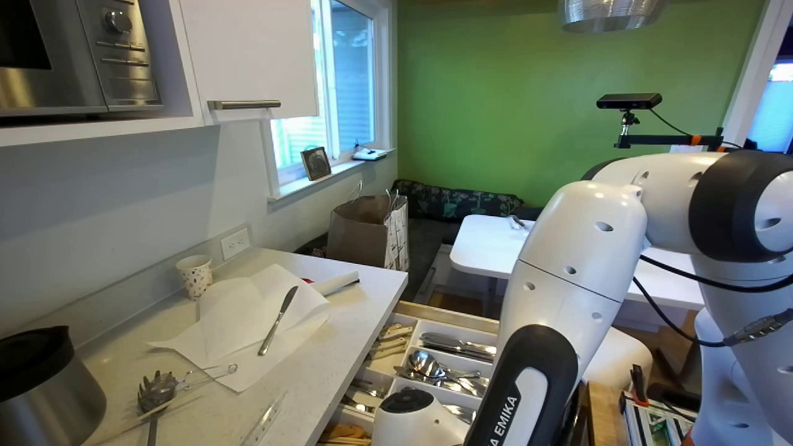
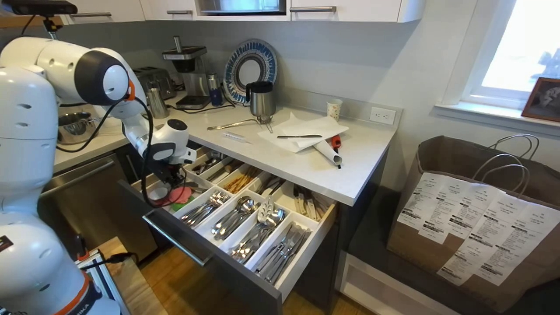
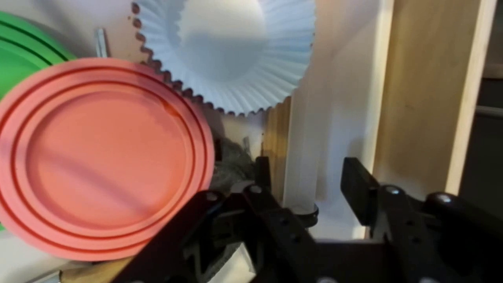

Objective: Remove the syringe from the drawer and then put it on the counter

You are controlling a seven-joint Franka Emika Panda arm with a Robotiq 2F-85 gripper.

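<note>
The drawer stands open under the counter. In the wrist view my gripper is open inside the drawer. Its fingers are on either side of a clear, translucent tube with a dark ring at its near end, which looks like the syringe. The tube lies nearer the left finger, along a wooden strip. In an exterior view the gripper is low over the drawer's far left corner, and the tube cannot be made out there. A slim clear syringe-like item lies on the counter, also visible in an exterior view.
A pink lid, a green lid and a white fluted cup are beside the jaws. The wooden drawer wall is to their right. Parchment paper and a knife lie on the counter.
</note>
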